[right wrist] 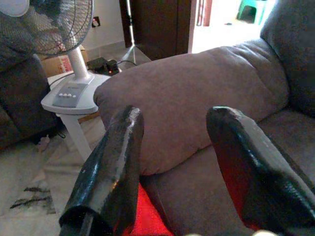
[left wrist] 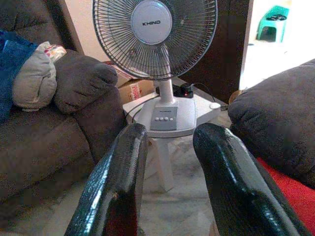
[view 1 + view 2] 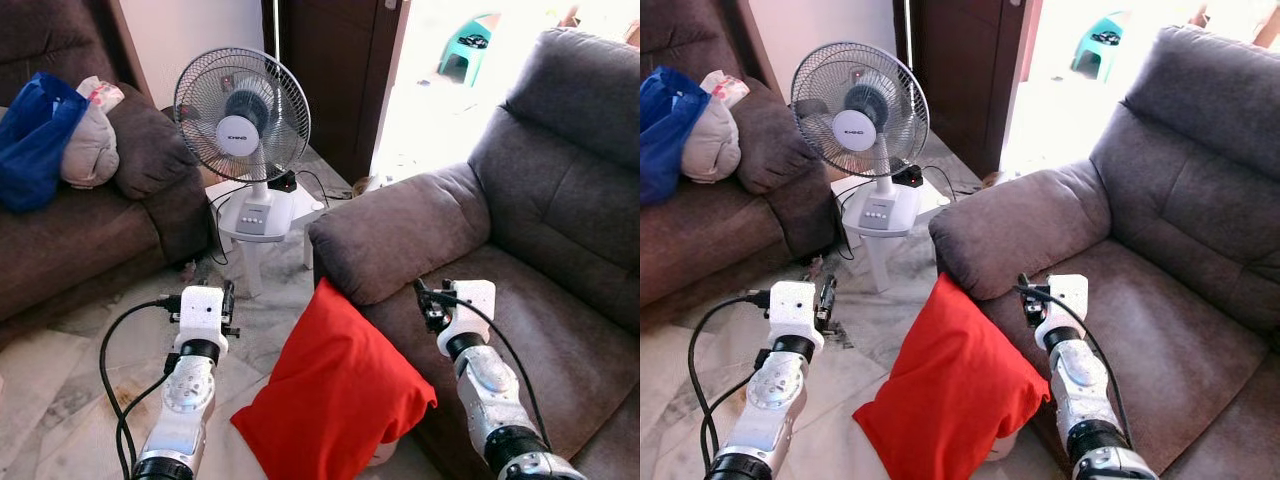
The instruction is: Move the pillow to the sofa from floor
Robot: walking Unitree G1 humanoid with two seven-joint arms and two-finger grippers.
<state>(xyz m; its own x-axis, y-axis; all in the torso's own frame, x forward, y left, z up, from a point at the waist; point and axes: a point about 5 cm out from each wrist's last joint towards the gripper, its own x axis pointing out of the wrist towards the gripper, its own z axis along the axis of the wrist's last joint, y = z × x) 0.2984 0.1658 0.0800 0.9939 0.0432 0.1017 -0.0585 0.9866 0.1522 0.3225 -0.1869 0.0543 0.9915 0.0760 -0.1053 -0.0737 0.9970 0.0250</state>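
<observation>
Leaning against the front of the grey sofa (image 3: 560,250), the red pillow (image 3: 335,400) stands on one corner on the floor, its top corner tucked just under the sofa's padded armrest (image 3: 400,235). Its long axis runs on a slant, from that top corner down toward the robot, so it sits squarely between the two arms.

The left gripper (image 3: 229,302) hangs over bare floor to the pillow's left, fingers parted and nothing between them; in the left wrist view the two black fingers (image 2: 118,187) frame the fan rather than the pillow. The right gripper (image 3: 428,303) hovers over the sofa seat just beside the pillow's upper right edge, also open and empty, and its wrist view catches red cloth low between its fingers (image 1: 110,172). By my reading the right arm is the nearer one, though the pillow's width looks like a job for both, closing in from either side.

Underfoot is pale marbled floor tile (image 3: 60,390), scuffed in places. A white table fan (image 3: 243,120) on a low white stool (image 3: 262,222) stands just behind the left gripper, cords trailing, but the left arm has room to swing outward. A brown couch (image 3: 90,240) with a blue bag (image 3: 35,140) sits further left, and the sofa seat ahead offers a wide landing spot.
</observation>
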